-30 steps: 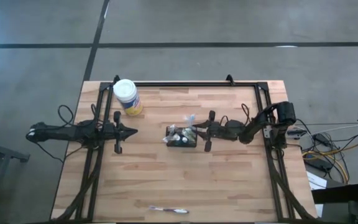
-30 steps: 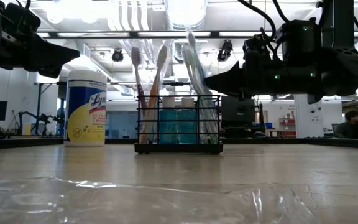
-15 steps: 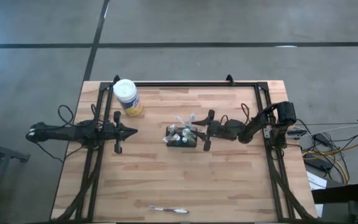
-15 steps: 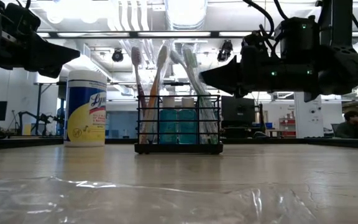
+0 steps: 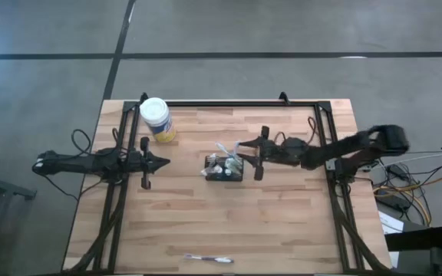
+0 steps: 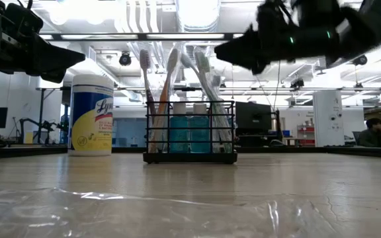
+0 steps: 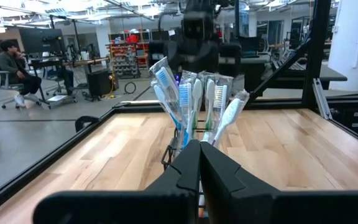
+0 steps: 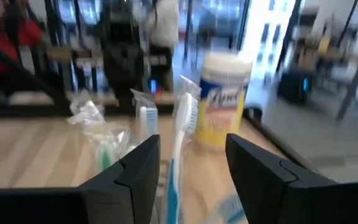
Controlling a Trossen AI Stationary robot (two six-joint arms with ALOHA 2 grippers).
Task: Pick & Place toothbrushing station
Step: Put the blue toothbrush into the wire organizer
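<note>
Caddy [image 5: 223,169] at counter [image 5: 282,222] centre; tub [image 5: 156,119] behind-left; loose toothbrush [image 5: 208,258] at front edge; right claw [image 5: 250,150] beside caddy.

A black wire-mesh caddy [image 6: 190,137] is seen at the centre of the low view, with two teal bottles [image 6: 190,134] capped in white behind its grid. White, pale green and orange-tinted toothbrushes [image 6: 177,79] are shown rising from it; blue bristles are seen in the left wrist view. A yellow tub [image 5: 158,120] with a white lid is seen at upper left in the high view. The table [image 5: 282,222] is patterned in light wood strips, framed in black. Both arms are dark.
</note>
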